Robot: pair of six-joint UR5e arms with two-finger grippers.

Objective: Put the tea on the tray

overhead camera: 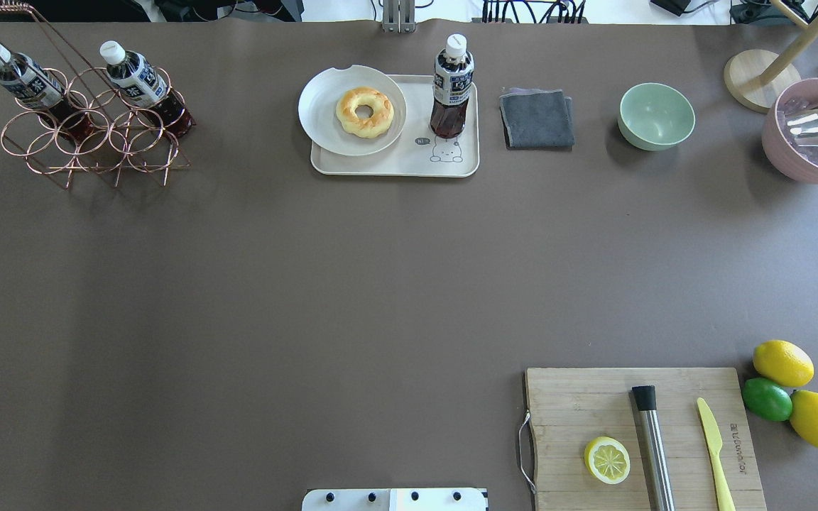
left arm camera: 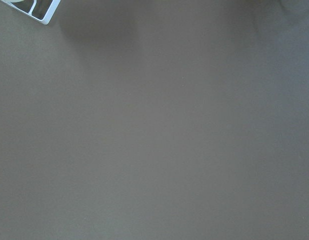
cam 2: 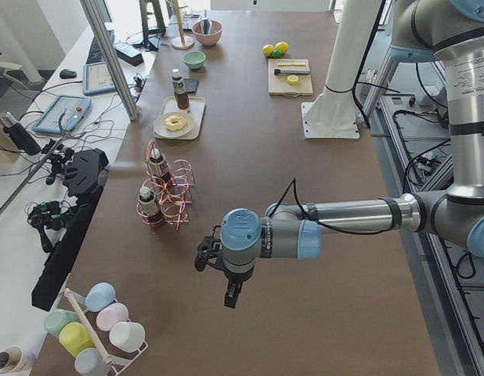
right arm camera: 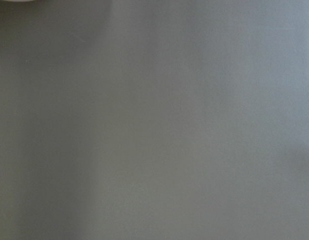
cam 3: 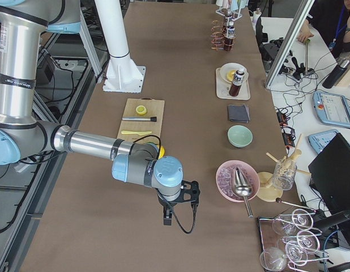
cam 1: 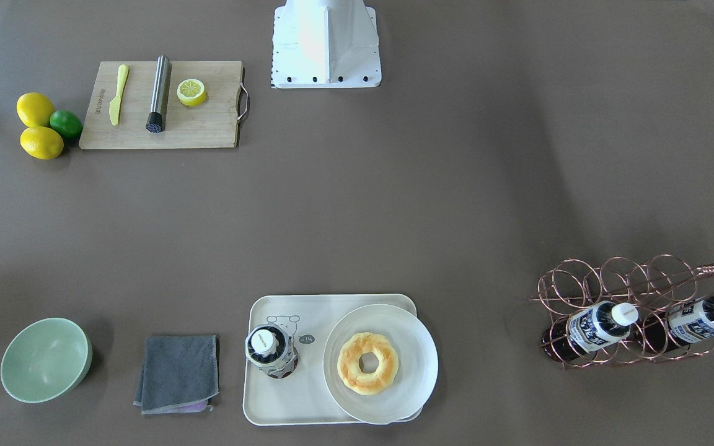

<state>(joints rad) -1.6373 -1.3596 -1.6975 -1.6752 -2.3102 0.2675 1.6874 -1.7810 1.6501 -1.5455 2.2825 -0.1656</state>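
Done: tea (overhead camera: 451,85) upright on tray (overhead camera: 380,165), well apart from both grippers.
Left gripper (cam 2: 232,298): spread or pressed, cannot tell.
Right gripper (cam 3: 167,218): cannot tell either.
Remaining: likely nothing.

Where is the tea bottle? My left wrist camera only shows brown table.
Observer: The tea bottle stands upright on the tray.
Child: Is anything else on the tray?
Observer: Yes, a plate with a doughnut sits beside the bottle.
Child: Are there more bottles?
Observer: Yes, the wire rack holds two, a left bottle and a right bottle.
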